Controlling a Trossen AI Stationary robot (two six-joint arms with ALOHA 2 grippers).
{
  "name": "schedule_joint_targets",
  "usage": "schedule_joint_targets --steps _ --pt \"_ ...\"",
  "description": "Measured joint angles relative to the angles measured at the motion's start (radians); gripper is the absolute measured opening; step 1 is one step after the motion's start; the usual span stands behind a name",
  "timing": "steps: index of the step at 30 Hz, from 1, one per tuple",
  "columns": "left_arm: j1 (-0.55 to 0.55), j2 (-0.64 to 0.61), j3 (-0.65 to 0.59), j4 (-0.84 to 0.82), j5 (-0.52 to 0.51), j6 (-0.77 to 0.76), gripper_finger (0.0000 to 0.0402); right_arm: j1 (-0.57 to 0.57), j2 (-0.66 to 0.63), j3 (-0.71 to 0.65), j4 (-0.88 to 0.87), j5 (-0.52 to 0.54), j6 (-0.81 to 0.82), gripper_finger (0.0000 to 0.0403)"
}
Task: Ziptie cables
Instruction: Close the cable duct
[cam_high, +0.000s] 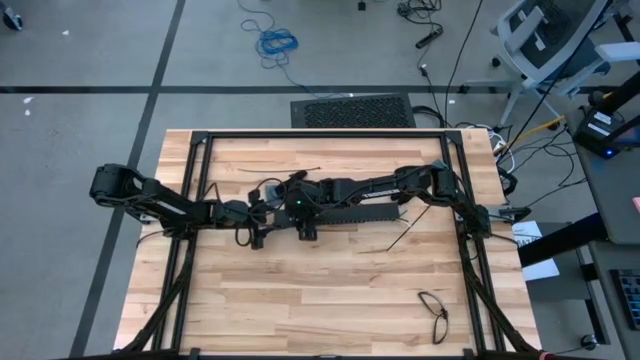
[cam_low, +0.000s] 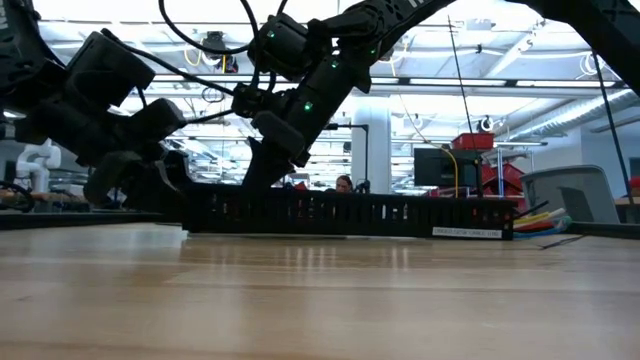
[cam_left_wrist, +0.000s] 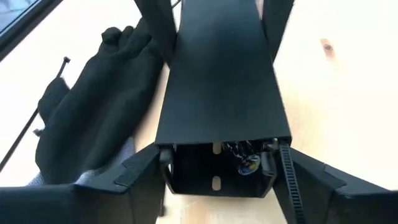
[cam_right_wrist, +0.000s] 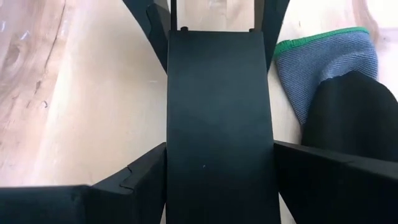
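Arms are stretched toward mid-counter (cam_high: 330, 290), meeting over the long black slotted bar (cam_high: 360, 213). The left pincer (cam_left_wrist: 217, 177) is set astride the bar's open end, its fingers (cam_left_wrist: 134, 171) spread. The right pincer (cam_right_wrist: 217, 171) is clamped across the bar's smooth lid. Thin coloured cables (cam_left_wrist: 247, 163) are seen inside the channel. A black glove (cam_left_wrist: 99, 118) lies beside it.

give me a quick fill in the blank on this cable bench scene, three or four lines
1. Both grippers, left and right, straddle the long black ____ bar.
2. In the left wrist view, a black ____ lies on the wood beside the bar.
3. A loose cable loop lies near the table's ____ front corner, seen from above.
4. The right wrist view shows a grey cuff edged in ____.

Missing words: slotted; glove; right; green
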Motion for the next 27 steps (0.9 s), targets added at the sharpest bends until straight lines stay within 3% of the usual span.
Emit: schedule_joint_targets --steps 6,15,20,27 --pt "0.002 0.0 0.014 -0.051 0.064 0.024 0.0283 0.003 0.0 0.0 -0.003 -0.016 -0.001 0.0242" --pt "0.001 0.0 0.015 -0.07 0.004 0.071 0.0285 0.001 0.0 0.002 -0.021 0.002 0.0 0.0242" --pt "0.001 0.0 0.006 -0.12 -0.086 -0.048 0.0285 0.0 0.0 0.002 -0.077 0.053 -0.001 0.0242" --pt "0.003 -0.001 -0.007 -0.103 -0.062 -0.078 0.0286 -0.001 0.0 0.001 -0.092 0.032 -0.026 0.0242"
